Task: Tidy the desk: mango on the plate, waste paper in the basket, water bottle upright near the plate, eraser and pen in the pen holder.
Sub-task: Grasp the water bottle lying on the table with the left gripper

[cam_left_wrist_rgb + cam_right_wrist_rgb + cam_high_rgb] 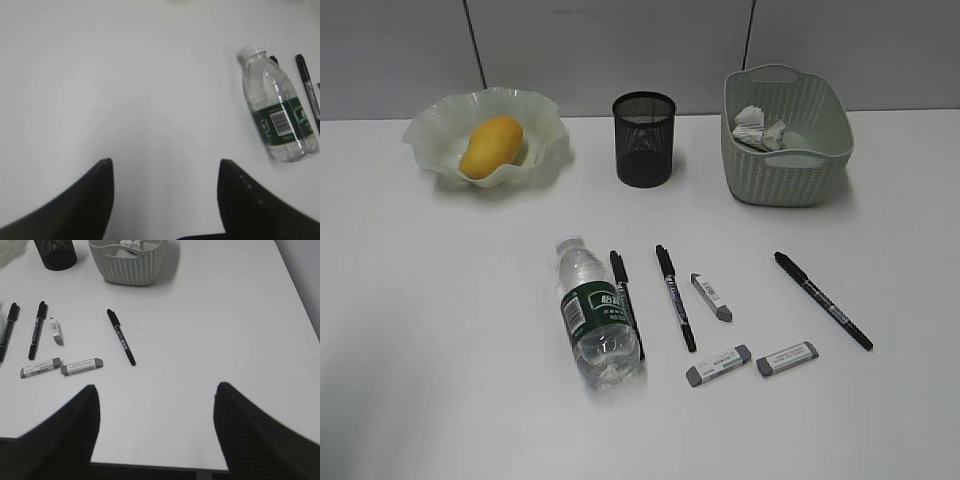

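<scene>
The mango (491, 146) lies on the wavy green plate (545, 118) at the back left. Waste paper (759, 129) sits in the green basket (786, 175) at the back right. The black mesh pen holder (644, 138) stands between them. The water bottle (593, 310) lies on its side mid-desk, also in the left wrist view (278, 115). Three black pens (675, 296) (823, 299) (624, 290) and three erasers (712, 296) (718, 365) (787, 358) lie beside it. My left gripper (165, 162) is open and empty, left of the bottle. My right gripper (156, 387) is open and empty near the desk's front edge.
The white desk (420, 330) is bare at the left and front. Its front edge (160, 467) and right edge (297, 295) show in the right wrist view, as do the basket (127, 265) and pen holder (56, 254).
</scene>
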Action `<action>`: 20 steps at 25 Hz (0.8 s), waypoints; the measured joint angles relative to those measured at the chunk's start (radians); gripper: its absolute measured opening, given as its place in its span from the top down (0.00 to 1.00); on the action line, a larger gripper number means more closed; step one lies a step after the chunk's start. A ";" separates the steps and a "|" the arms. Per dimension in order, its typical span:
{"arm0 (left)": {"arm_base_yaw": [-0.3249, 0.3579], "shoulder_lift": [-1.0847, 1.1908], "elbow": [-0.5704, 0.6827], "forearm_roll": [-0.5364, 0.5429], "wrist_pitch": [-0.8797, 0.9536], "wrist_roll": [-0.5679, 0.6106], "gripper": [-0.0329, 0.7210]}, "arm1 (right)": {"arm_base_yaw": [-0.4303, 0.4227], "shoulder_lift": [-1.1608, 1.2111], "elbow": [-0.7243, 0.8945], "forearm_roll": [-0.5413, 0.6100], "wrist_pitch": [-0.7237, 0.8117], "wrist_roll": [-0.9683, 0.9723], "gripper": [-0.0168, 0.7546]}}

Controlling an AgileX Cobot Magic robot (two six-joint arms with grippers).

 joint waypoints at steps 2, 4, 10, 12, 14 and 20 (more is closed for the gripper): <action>0.000 0.078 -0.058 -0.003 -0.005 0.000 0.32 | 0.000 0.000 0.000 0.000 0.000 0.000 0.25; -0.013 0.148 -0.113 -0.004 -0.016 0.000 0.34 | 0.000 0.000 0.000 0.000 0.000 0.000 0.25; -0.161 0.356 -0.278 -0.017 -0.010 -0.060 0.34 | 0.000 0.000 0.000 0.000 0.000 0.006 0.25; -0.248 0.415 -0.332 0.010 -0.011 -0.110 0.34 | 0.000 0.000 0.000 0.000 0.000 0.000 0.25; -0.321 0.472 -0.374 0.060 -0.017 -0.183 0.34 | 0.000 0.000 0.000 0.000 0.000 0.000 0.25; -0.499 0.642 -0.453 0.124 -0.075 -0.394 0.35 | 0.000 0.000 0.000 0.000 0.000 0.006 0.25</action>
